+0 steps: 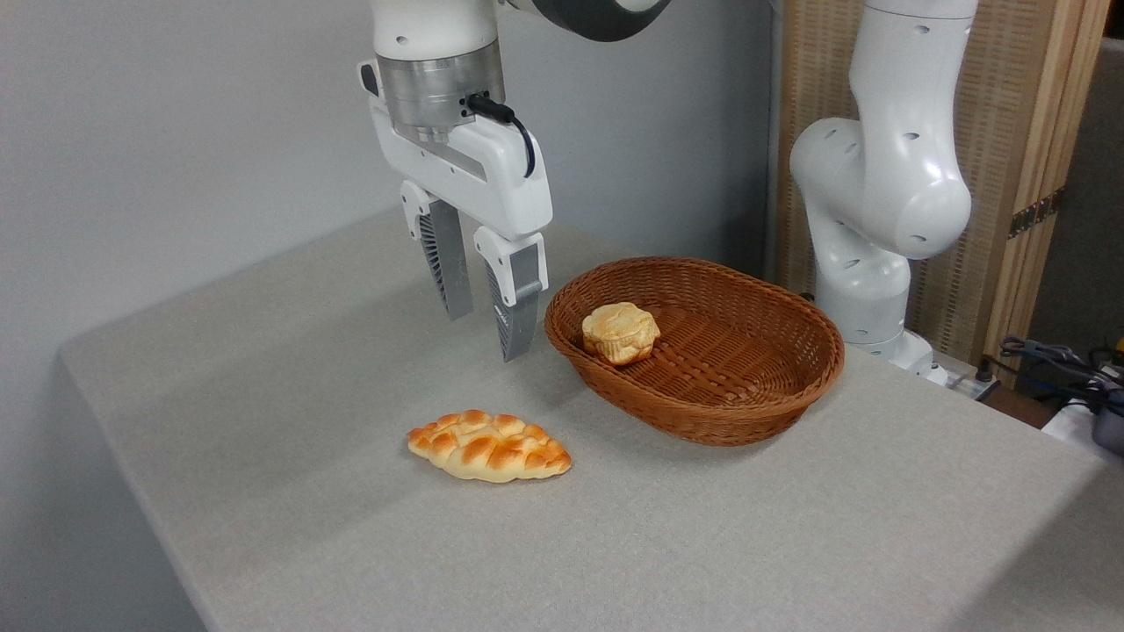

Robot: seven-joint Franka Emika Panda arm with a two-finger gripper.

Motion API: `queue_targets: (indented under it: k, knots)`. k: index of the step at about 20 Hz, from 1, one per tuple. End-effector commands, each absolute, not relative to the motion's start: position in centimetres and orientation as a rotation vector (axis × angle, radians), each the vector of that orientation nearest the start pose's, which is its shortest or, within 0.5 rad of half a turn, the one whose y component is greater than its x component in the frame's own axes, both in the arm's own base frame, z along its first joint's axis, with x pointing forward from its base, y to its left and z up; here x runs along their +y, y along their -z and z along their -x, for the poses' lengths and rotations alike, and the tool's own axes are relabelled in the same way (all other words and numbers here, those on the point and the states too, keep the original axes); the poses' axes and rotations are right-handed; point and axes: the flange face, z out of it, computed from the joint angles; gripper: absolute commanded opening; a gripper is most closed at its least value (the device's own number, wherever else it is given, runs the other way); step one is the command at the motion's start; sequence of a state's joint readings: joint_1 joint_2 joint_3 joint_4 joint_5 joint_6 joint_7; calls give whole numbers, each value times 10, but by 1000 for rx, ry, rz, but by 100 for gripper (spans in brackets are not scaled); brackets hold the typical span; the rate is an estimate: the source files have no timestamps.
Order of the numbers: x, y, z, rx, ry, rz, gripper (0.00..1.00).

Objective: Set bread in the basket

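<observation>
The bread [490, 447], a braided loaf with pointed ends and a glossy golden-orange top, lies flat on the grey table [263, 369], toward the front edge. Its long axis runs roughly left to right, and nothing touches it. To its right and a little farther back sits the basket [795, 386], an oval of reddish-brown wicker with flared sides, near the loaf but apart from it. Inside the basket, against its left wall, rests a small round pale-tan bun [621, 333]. Above the table, behind the loaf and just left of the basket's rim, hangs the gripper [492, 333]. Its two ribbed grey fingers [516, 307] point downward with a clear gap between them, and they hold nothing. The arm's white base [878, 202] stands behind the basket at the right.
</observation>
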State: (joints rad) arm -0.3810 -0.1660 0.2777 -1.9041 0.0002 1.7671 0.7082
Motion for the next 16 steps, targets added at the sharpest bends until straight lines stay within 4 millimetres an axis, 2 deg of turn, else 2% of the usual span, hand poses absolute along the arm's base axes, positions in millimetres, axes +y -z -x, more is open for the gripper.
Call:
queue_targets:
  k: [1, 16]
  knots:
    - [-43, -574, -510, 1238, 33, 2940, 100]
    - [-43, -574, -507, 1244, 3, 2945, 100]
